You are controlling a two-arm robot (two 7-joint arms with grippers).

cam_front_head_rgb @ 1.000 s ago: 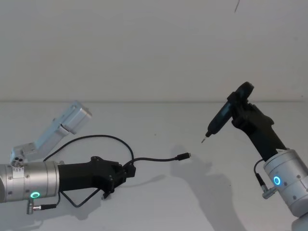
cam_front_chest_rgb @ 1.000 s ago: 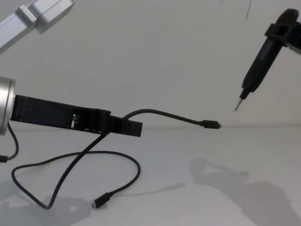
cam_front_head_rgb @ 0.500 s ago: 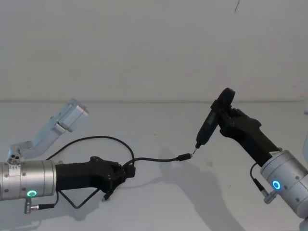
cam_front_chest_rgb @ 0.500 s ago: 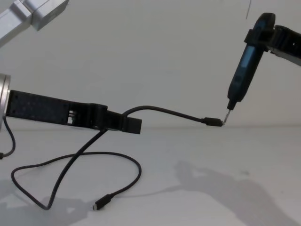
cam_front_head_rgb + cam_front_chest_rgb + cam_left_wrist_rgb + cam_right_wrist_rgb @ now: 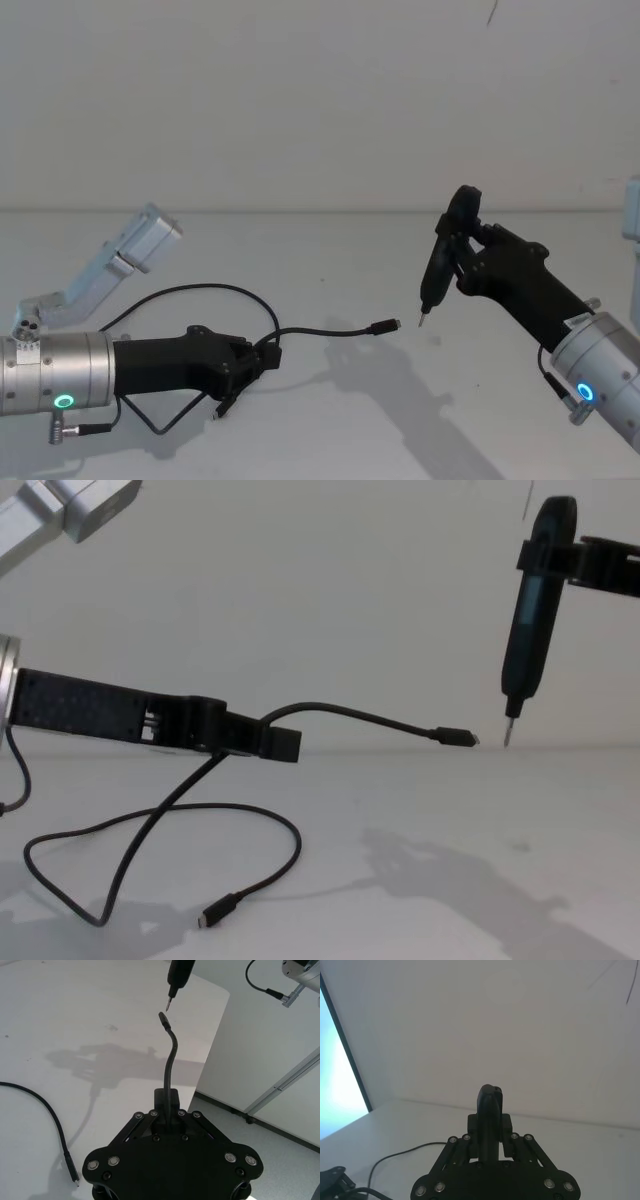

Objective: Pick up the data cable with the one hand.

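In the head view we see the left hand [image 5: 268, 357] clamped on the data cable [image 5: 320, 330], holding that stretch above the table [image 5: 330, 430]. The right gripper [image 5: 462, 250] grips the pen tool [image 5: 437, 272]. In the chest view the cable's raised plug hangs near the tool's tip, while its loop rests on the table.

A white table [image 5: 470, 820] bears the low loop and free plug of the data cable [image 5: 222, 909].
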